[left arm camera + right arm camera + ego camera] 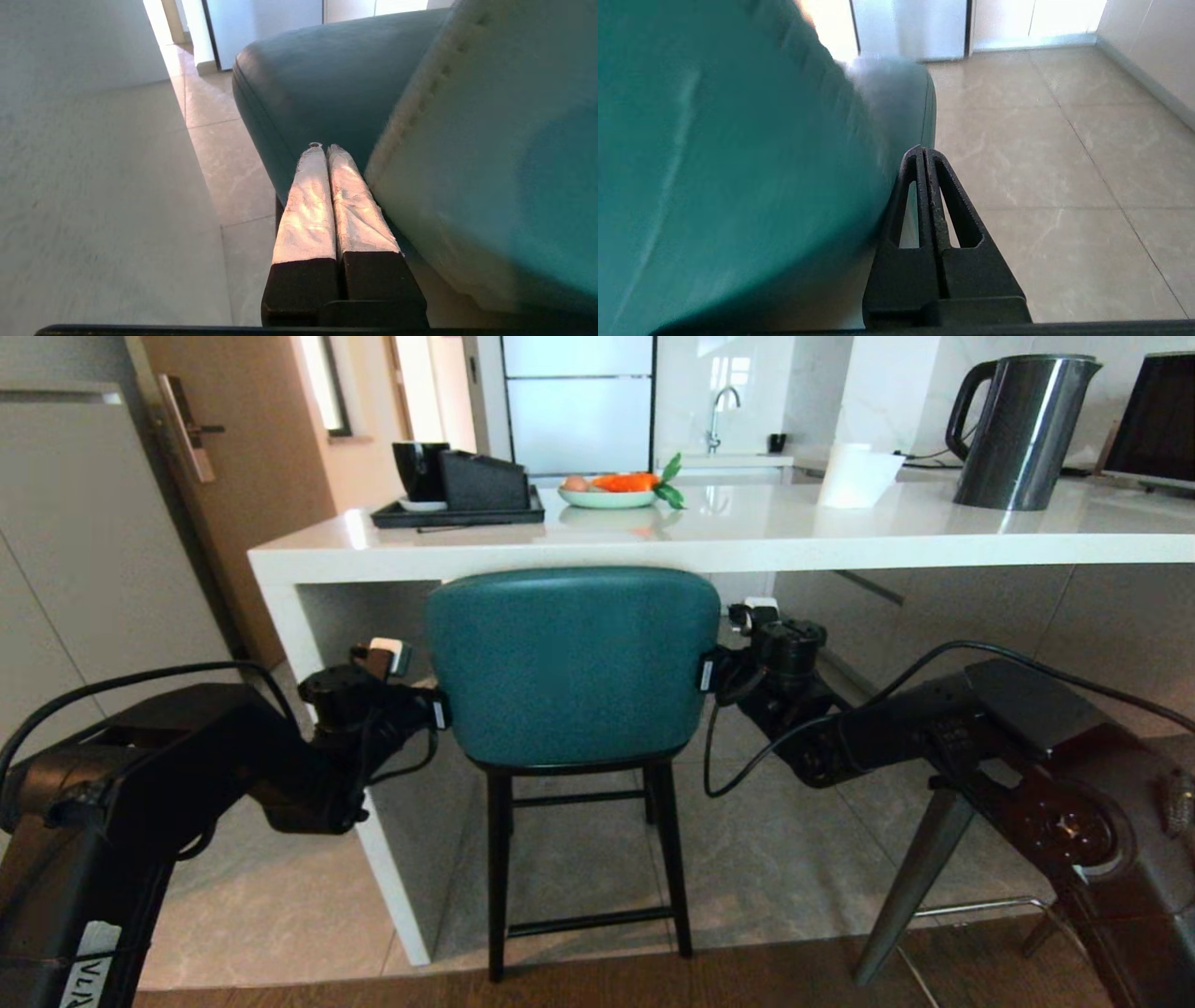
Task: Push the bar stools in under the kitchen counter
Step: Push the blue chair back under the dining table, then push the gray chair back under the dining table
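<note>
Room: a kitchen with pale beige floor tiles [579, 859], a strip of dark wood flooring nearest the robot, and a brown door at the far left.
Counter: the long glossy white stone kitchen counter [747, 537] runs across the head view, with its thick white side panel [308, 644] standing on the tiles at the left end.
On the counter: a black tray [457, 513] with black containers, a pale green plate of orange food [609, 497], a white cup-like container [859, 476], and a dark grey metal kettle [1022, 429].
Teal stool: the teal leather bar stool with a curved rounded back [571, 663] and thin black legs stands in front of the counter's open space, just right of the side panel, its back facing the robot and its top edge level with the slab's front edge.
Grey stool: only slanted grey legs and a metal footrest of the second bar stool [920, 877] show at lower right, partly hidden behind the right arm.
Left gripper: the left gripper [322, 149] lies against the left edge of the teal backrest, its tape-wrapped fingers pressed together and clasping nothing.
Right gripper: the right gripper [922, 151] sits just beside the right edge of the backrest, its black fingers closed against each other and empty.
Arms: both black arms reach forward, one on each side of the teal stool.
</note>
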Controlling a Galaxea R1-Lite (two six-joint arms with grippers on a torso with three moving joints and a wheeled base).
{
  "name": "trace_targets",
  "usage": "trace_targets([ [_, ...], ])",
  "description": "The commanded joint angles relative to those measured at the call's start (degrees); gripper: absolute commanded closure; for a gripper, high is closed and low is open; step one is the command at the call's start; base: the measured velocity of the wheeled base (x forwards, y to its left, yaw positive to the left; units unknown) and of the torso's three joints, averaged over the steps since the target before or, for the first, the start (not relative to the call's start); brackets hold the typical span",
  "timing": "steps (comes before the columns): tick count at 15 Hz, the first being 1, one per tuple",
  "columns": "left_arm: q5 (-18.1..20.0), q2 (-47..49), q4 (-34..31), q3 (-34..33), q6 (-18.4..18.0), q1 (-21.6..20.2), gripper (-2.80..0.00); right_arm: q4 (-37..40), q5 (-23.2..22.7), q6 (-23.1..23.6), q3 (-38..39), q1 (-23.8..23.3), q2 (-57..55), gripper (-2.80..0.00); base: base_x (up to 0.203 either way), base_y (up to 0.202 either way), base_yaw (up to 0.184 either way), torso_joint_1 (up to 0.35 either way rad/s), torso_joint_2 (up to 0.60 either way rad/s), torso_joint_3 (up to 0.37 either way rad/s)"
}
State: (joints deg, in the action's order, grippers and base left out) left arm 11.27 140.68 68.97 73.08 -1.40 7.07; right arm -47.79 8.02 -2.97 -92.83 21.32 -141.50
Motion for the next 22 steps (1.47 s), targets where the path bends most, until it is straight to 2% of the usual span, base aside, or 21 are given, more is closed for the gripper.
trace_targets([
  [1, 0.64, -3.55, 4.36, -5.72, 0.05, -0.31, 0.00, -1.15, -0.32, -0.25, 5.92, -0.04, 5.54, 0.00, 0.000, 0.000, 0.000, 0.000, 0.00, 0.000],
  [6, 1.54, -11.00, 7.54, -16.67, 0.32, -3.96, 0.00, -8.04, -1.54, -0.59, 18.58, -3.16, 12.86, 0.00, 0.000, 0.000, 0.000, 0.000, 0.00, 0.000],
  [9, 1.28, -13.06, 11.10, -21.95, 0.35, -4.78, 0.00, -10.77, -1.96, -0.90, 25.24, -4.59, 17.43, 0.00, 0.000, 0.000, 0.000, 0.000, 0.00, 0.000],
  [13, 1.39, -17.46, 17.02, -35.21, 0.39, -8.42, 0.00, -12.85, -5.04, -2.82, 38.98, -7.00, 28.80, 0.00, 0.000, 0.000, 0.000, 0.000, 0.00, 0.000],
  [15, 1.56, -24.40, 18.09, -42.84, 1.30, -10.06, 0.00, -13.11, -6.66, -4.15, 46.29, -8.38, 37.36, 0.00, 0.000, 0.000, 0.000, 0.000, 0.00, 0.000],
  [18, 2.36, -36.78, 18.53, -49.58, 4.99, -10.14, 0.00, -13.29, -7.34, -4.59, 57.61, -9.18, 51.78, 0.00, 0.000, 0.000, 0.000, 0.000, 0.00, 0.000],
  [22, 2.30, -51.74, 18.57, -59.66, 6.62, -8.55, 0.00, -8.71, -4.94, -2.66, 66.77, -10.30, 71.47, 0.00, 0.000, 0.000, 0.000, 0.000, 0.00, 0.000],
])
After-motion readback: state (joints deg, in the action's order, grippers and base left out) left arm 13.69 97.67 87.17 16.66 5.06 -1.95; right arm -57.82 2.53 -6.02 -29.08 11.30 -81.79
